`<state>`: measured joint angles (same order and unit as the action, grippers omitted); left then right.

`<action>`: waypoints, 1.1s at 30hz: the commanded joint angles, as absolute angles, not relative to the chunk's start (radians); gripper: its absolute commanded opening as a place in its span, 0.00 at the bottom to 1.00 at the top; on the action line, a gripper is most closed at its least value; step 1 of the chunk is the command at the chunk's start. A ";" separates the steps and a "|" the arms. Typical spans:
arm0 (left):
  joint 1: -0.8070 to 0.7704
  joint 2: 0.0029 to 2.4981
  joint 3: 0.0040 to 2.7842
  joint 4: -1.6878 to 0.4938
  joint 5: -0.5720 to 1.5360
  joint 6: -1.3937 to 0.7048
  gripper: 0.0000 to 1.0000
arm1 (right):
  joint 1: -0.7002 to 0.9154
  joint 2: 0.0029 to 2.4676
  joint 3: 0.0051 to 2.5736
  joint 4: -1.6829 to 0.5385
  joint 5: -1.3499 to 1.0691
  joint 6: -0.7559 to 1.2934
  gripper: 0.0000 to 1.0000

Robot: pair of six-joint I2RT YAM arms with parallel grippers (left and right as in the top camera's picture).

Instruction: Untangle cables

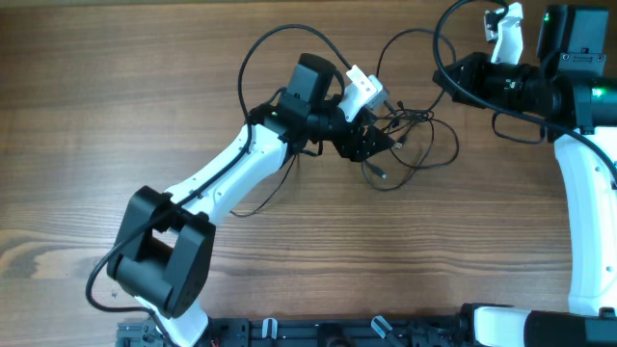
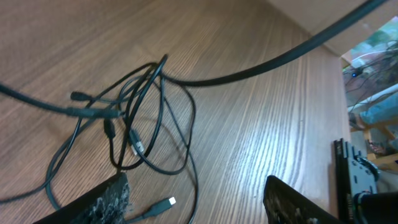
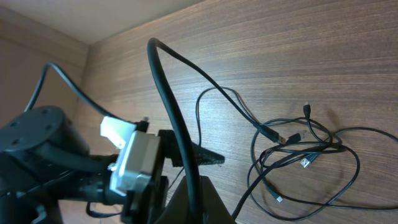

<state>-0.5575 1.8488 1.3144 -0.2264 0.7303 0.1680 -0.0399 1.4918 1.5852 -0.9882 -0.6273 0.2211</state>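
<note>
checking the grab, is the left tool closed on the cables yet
No, the left tool stands part open and the cables lie loose on the table.

Overhead: the left pincer (image 1: 366,142) covers the left part of the cables (image 1: 424,145), so I can't see which strands lie under it. The plug ends are too small to tell apart.

Left wrist: fingers (image 2: 99,199) cropped by the bottom edge. One loop runs out at lower left. The clutter (image 2: 373,93) past the tabletop (image 2: 249,124) is blurred.

Right wrist: the right pincer (image 3: 189,199) is partly behind a thick arm cable (image 3: 168,106) and cropped at the bottom. One strand leaves the frame at right.
</note>
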 commanded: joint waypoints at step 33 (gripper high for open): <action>-0.634 2.056 1.332 -0.107 0.492 0.115 0.46 | -0.036 1.466 1.598 -1.000 -0.630 0.200 0.04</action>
